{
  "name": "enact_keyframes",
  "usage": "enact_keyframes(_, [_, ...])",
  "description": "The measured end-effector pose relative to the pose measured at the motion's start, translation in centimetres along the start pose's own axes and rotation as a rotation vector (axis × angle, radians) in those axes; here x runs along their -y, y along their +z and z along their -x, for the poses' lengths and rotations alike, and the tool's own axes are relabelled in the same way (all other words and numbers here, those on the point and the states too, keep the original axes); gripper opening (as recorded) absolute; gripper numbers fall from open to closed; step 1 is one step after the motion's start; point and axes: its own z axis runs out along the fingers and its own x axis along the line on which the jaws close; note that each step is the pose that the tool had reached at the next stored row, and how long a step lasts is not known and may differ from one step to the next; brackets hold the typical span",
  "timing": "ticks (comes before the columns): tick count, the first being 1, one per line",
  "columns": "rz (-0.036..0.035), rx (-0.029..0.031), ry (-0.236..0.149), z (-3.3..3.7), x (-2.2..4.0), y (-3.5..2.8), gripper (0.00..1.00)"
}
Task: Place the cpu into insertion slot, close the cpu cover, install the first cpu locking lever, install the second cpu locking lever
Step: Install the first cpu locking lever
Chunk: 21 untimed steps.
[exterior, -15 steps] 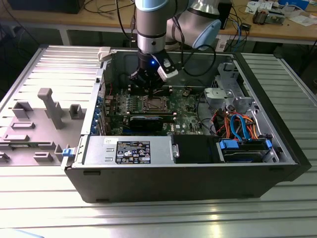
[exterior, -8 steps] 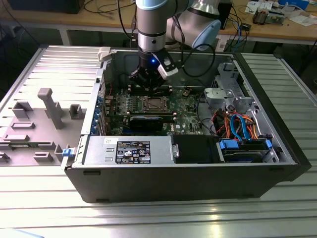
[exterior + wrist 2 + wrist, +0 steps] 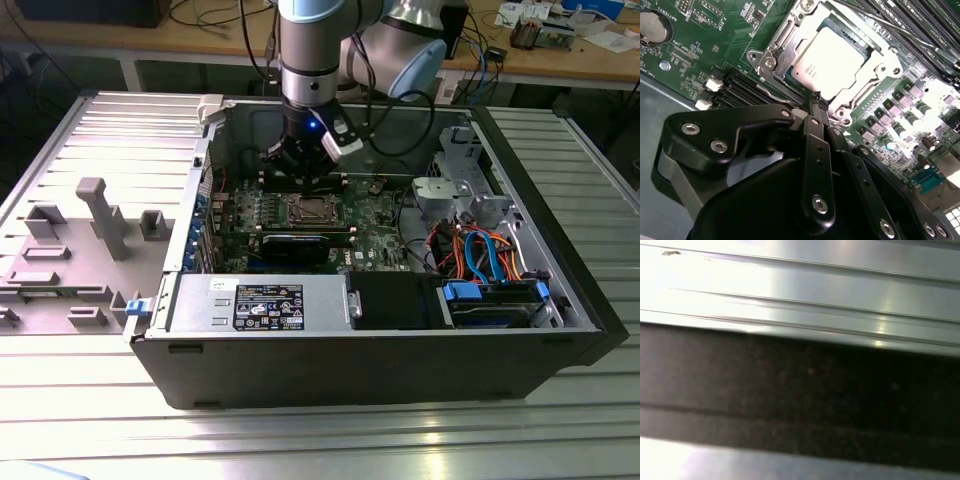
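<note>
The cpu (image 3: 825, 57), with its pale metal face, lies flat in the insertion slot (image 3: 771, 62) on the green board. The cpu cover (image 3: 790, 42) is folded down over it and frames the chip. A thin wire locking lever (image 3: 777, 94) runs along the socket's edge nearest my gripper. My gripper (image 3: 815, 97) is shut, its black fingertips together at that edge, touching or just above the lever; whether they pinch it is hidden. In the exterior view my gripper (image 3: 303, 172) hangs inside the open computer case just behind the insertion slot (image 3: 308, 208).
Black memory slots (image 3: 732, 90) and a coin battery (image 3: 652, 27) flank the socket. A grey power-supply box (image 3: 260, 303) sits at the case front, a drive cage with blue and orange cables (image 3: 490, 270) at the exterior view's right. A grey fixture (image 3: 100, 215) stands on the ribbed table.
</note>
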Motion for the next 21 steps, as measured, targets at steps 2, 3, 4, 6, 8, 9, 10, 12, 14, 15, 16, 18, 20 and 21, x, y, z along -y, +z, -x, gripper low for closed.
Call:
enact_keyframes(2, [-0.0001,-0.0006,0.000,0.18,0.02,0.07,0.11])
enact_keyframes(3, [-0.0001,-0.0010,0.000,0.27,0.03,0.11,0.11])
enact_keyframes(4, [-0.0002,-0.0015,0.000,0.38,0.04,0.15,0.11])
enact_keyframes(6, [-0.0004,-0.0021,0.000,0.59,0.06,0.24,0.11])
enact_keyframes(8, [-0.0006,-0.0024,-0.001,0.73,0.08,0.30,0.11])
enact_keyframes(9, [-0.0007,-0.0025,-0.001,0.78,0.08,0.32,0.11])
enact_keyframes(10, [-0.0007,-0.0025,-0.001,0.83,0.09,0.34,0.11])
enact_keyframes(12, [-0.0010,-0.0027,-0.001,0.97,0.10,0.40,0.11])
enact_keyframes(14, [-0.0019,-0.0032,-0.001,1.19,0.13,0.45,0.11])
enact_keyframes(15, [-0.0024,-0.0033,-0.001,1.28,0.14,0.47,0.11])
enact_keyframes(16, [-0.0026,-0.0033,-0.001,1.36,0.15,0.48,0.11])
enact_keyframes(18, [-0.0032,-0.0034,-0.001,1.52,0.17,0.51,0.11])
enact_keyframes(20, [-0.0038,-0.0036,-0.001,1.66,0.18,0.53,0.11])
enact_keyframes(21, [-0.0041,-0.0036,-0.001,1.72,0.19,0.54,0.11])
